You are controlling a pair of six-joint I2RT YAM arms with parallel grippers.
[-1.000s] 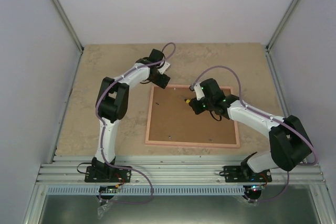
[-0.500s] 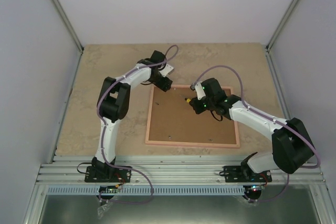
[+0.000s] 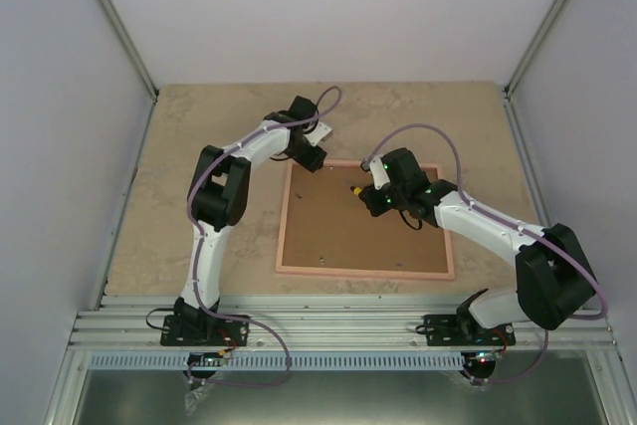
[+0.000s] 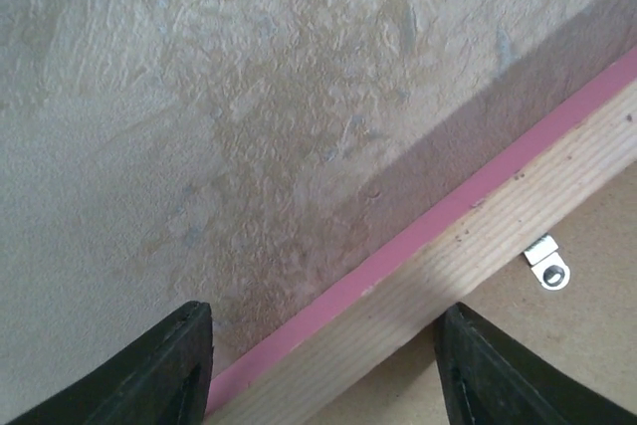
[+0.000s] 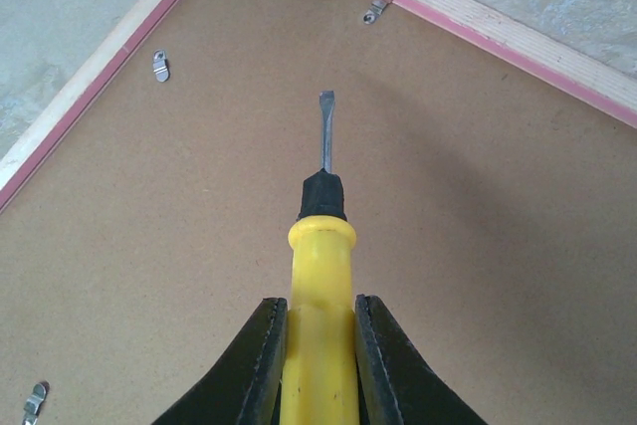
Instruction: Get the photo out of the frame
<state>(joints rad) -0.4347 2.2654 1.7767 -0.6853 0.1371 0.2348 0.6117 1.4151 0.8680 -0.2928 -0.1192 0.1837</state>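
Note:
The frame [image 3: 282, 236] lies face down on the table, tan wood rails around a brown backing board [image 3: 358, 231]. The photo is hidden under that board. My left gripper [image 3: 311, 158] hangs over the frame's far left corner. In the left wrist view it [image 4: 323, 330] is open and straddles the pink-edged rail [image 4: 478, 246], one finger over the table, the other over the board, neither touching the rail. My right gripper [image 3: 366, 192] is above the board, shut on a yellow-handled screwdriver [image 5: 320, 276] whose blade [image 5: 324, 136] points toward the far rail [image 5: 478, 22].
Small metal clips sit along the board's edges: one [image 4: 548, 268] near my left fingers, others [image 5: 160, 67] [image 5: 374, 11] [image 5: 35, 401] in the right wrist view. Beige stone tabletop [image 3: 199, 126] surrounds the frame. White walls and metal posts enclose the table.
My left gripper has moved slightly to the right and its jaws have narrowed. The right gripper and the screwdriver have stayed in place.

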